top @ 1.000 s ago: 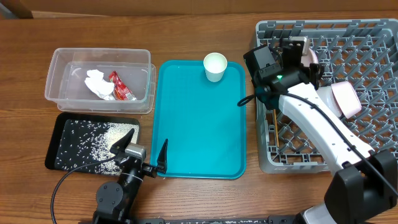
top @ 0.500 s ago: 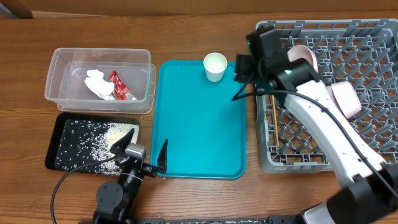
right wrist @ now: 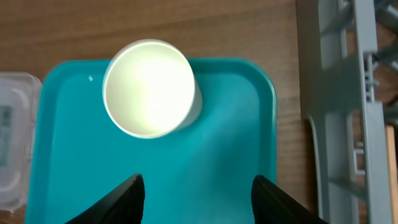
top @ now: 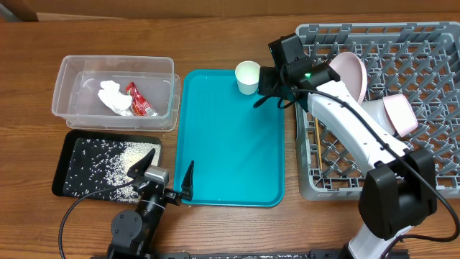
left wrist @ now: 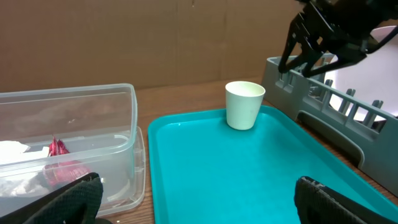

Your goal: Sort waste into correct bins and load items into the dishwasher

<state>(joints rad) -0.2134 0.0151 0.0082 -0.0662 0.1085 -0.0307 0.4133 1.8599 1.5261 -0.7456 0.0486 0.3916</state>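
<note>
While right pincer (right wrist: 196, 182) gapes beside cup (right wrist: 151, 87) | cup near tray (right wrist: 236, 155) corner

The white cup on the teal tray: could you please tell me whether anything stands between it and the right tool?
Nothing visible does. In the right wrist view the open right tool faces the cup with only bare teal tray between them; the rack edge lies off to one side.

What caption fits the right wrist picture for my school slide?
Open right gripper hovers near the empty white cup on the teal tray, grey dish rack alongside.
</note>
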